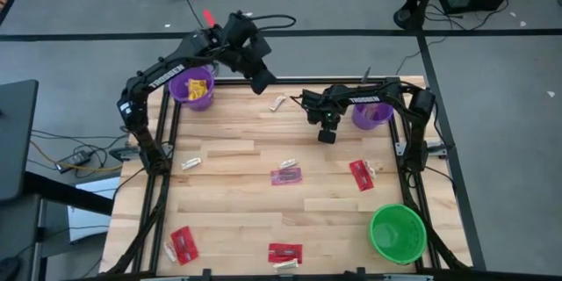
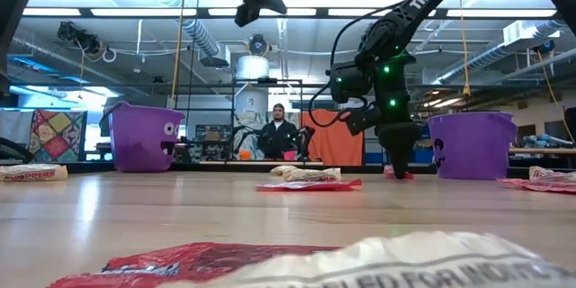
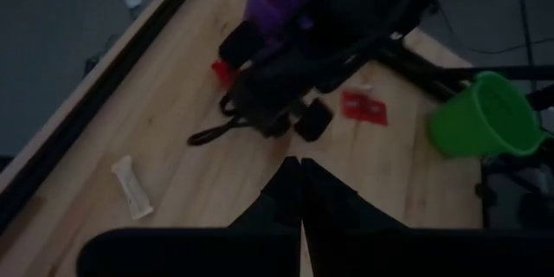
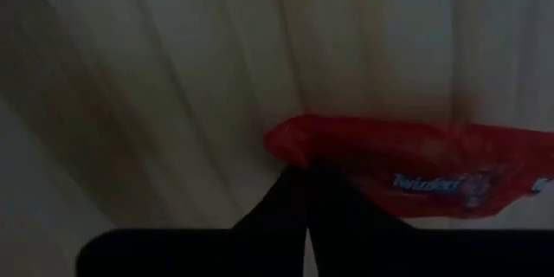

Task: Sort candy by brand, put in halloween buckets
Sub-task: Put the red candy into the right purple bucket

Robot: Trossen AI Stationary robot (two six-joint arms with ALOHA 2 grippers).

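Right gripper (image 4: pixel 303 173) pinched a red candy (image 4: pixel 415 169).
Only the wrapper's edge was caught, so it could slip out before the purple bucket (image 1: pixel 373 114); the left gripper (image 3: pixel 300 169) waited shut.

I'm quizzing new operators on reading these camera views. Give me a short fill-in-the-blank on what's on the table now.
1. The bucket at the table's near right corner is ____.
2. The purple bucket by the left arm holds ____ candy.
3. The right gripper, jaws together, is at the end of a ____ wrapper.
4. The left gripper hangs ____ the table.

Missing words: green; yellow; red; above
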